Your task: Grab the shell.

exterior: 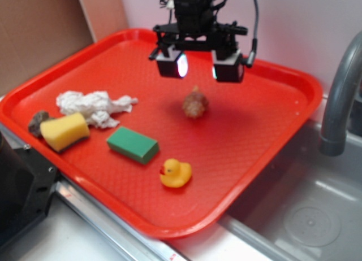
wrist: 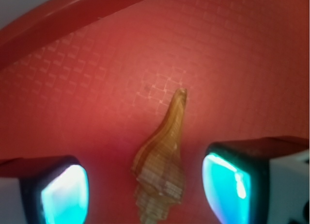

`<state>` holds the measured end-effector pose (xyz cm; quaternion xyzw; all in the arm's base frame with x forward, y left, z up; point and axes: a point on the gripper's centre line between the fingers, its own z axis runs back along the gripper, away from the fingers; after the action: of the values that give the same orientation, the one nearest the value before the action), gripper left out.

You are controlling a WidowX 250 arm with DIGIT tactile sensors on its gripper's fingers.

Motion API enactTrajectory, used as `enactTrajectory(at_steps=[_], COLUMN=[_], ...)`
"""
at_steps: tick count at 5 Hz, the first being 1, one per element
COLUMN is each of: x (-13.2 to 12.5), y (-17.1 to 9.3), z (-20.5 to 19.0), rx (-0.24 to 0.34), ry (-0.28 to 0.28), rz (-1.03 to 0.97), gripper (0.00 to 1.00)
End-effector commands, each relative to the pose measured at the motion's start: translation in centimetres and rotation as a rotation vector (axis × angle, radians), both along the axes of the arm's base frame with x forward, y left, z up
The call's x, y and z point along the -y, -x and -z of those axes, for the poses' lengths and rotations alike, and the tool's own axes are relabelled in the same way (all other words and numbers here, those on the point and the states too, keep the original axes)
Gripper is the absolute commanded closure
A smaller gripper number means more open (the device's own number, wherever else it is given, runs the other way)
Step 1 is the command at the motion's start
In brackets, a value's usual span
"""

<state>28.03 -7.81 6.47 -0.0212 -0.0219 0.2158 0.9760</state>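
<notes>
Your black two-fingered gripper is hanging spread wide, released, above the small tan-and-brown ridged spiral shell, which is lying untouched on the red plastic tray.

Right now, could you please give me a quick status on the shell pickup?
Pincer open, hovering above the tray. Shell untouched, lying between the fingers in the wrist view. Nothing in the way; duck and green block well off.
</notes>
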Motion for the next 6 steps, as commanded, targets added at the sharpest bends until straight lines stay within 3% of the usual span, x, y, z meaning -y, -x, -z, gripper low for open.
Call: enactTrajectory(at_steps=[1, 3, 6], x=[0.0, 0.2, 0.6], y=[1.0, 1.9, -0.2], z=[-1.1, -0.8, 3.2], rx=[0.067, 0.065, -0.026], ry=[0.01, 0.03, 0.021], rz=[0.007, 0.007, 0.009], gripper=[0.0, 0.0, 0.0])
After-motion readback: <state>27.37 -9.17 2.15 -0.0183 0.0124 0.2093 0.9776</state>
